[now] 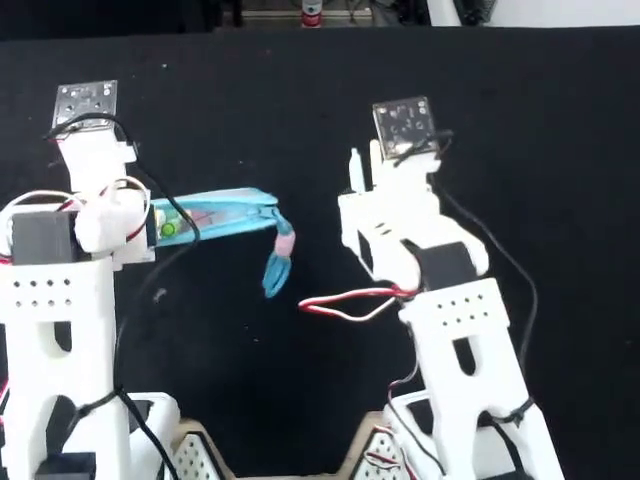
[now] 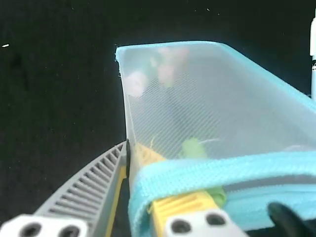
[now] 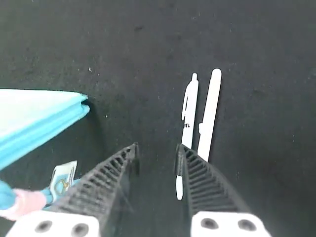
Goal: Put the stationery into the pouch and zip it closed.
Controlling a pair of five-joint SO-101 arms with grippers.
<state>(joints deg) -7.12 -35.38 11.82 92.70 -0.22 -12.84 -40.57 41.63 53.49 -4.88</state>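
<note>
On the near left, clamps the zipper edge of the pouch between the closed jaws of the left gripper. Holds that light-blue mesh pouch stretched rightward from the jaws across the black counter. Shows a green piece close to the jaws and pink pieces toward the pouch's other end, all seen through the mesh. Hangs a pink-and-blue zipper tassel off the pouch's right end. Right of centre, points the right gripper toward the far side, jaws open, gripping nothing, bare counter in the gap. Just beyond, shows 2 white pens side by side on the counter. Brings the near end of the left pen in along the right jaw and hides the near end of the right pen behind that jaw. Places both pens right of the pouch and apart from it.
</note>
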